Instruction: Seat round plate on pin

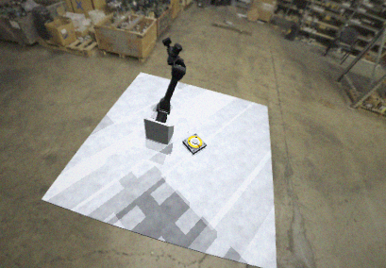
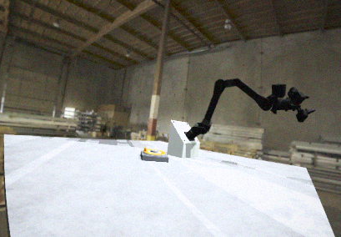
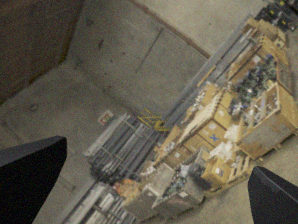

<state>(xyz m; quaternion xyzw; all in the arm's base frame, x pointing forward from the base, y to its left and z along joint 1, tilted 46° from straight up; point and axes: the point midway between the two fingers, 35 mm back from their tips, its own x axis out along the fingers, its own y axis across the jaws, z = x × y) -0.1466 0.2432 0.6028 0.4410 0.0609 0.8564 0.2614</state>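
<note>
The white mat [image 1: 176,179] fills the centre of the top view. On it the grey pedestal [image 1: 159,130] carries the black arm [image 1: 173,80], which in the exterior view is raised and stretched to the right of the frame, away from the work. Its gripper [image 2: 307,113] hangs high at the right, fingers spread wide with nothing between them; the wrist view shows only distant shelving and crates between the two dark finger edges. The dark square base [image 1: 194,144] sits just right of the pedestal, near mid-frame, bearing the yellow round plate [image 1: 193,141] — well apart from the gripper. The post, pin, hole and orange tab are too small to resolve. Judged from this, no step is yet accomplished: approach, rotation, seating and withdrawal all remain. Nothing stands between arm and plate; the pedestal beside the base is the only nearby obstacle.
</note>
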